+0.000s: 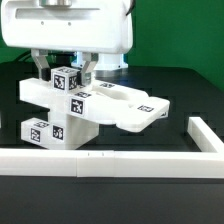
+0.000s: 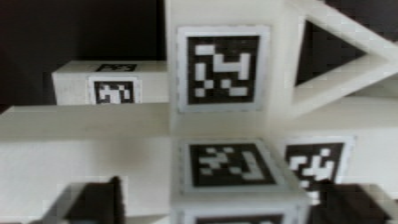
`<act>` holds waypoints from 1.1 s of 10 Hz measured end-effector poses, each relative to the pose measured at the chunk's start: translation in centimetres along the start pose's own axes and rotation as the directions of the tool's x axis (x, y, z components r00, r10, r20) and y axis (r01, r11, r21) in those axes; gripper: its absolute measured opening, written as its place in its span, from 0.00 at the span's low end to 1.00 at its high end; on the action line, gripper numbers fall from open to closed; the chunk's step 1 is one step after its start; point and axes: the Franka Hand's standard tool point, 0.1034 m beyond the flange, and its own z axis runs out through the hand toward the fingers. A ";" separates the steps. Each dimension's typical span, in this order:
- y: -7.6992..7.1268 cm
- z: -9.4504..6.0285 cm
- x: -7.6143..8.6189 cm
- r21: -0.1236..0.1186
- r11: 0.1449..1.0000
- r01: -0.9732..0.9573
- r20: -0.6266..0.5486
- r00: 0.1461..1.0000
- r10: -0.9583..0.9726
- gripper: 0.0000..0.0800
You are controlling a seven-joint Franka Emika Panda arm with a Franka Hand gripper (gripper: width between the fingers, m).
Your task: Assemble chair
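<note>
**Chair partly joined, gripper spread above it**

A joined cluster of chair pieces is seen on the dark surface, at about nine o'clock of the exterior view's centre, just behind the border rail. Blocky tagged parts and a flat slab are stacked together; whether every piece is seated cannot be told, so further joining is judged to be left. The arm is held directly above, pointing down. The gripper is shown open, its fingers either side of an upright tagged block, nothing clamped.

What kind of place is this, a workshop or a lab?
Probably a robotics lab: white chair parts carry black-and-white square tags, a low white border rail fences the black table, and a green backdrop stands behind.
</note>
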 end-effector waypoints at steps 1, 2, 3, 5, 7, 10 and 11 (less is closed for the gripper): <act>0.0 -0.7 -0.2 0.009 1.000 0.027 -0.003 1.000 -0.027 0.75; -0.1 -1.7 -0.6 0.023 0.999 0.034 -0.007 0.999 -0.033 0.80; -0.5 -2.7 -1.4 0.038 0.999 0.026 -0.007 1.000 -0.026 0.80; -2.2 -3.9 -2.0 0.056 0.998 -0.021 -0.011 1.000 0.021 0.81; -1.9 -3.6 -2.0 0.052 0.999 -0.006 -0.009 1.000 0.006 0.81; -2.1 -3.6 -2.1 0.054 0.999 -0.007 -0.007 1.000 0.007 0.81; -3.0 -4.1 -2.8 0.062 0.998 -0.014 -0.005 1.000 0.014 0.81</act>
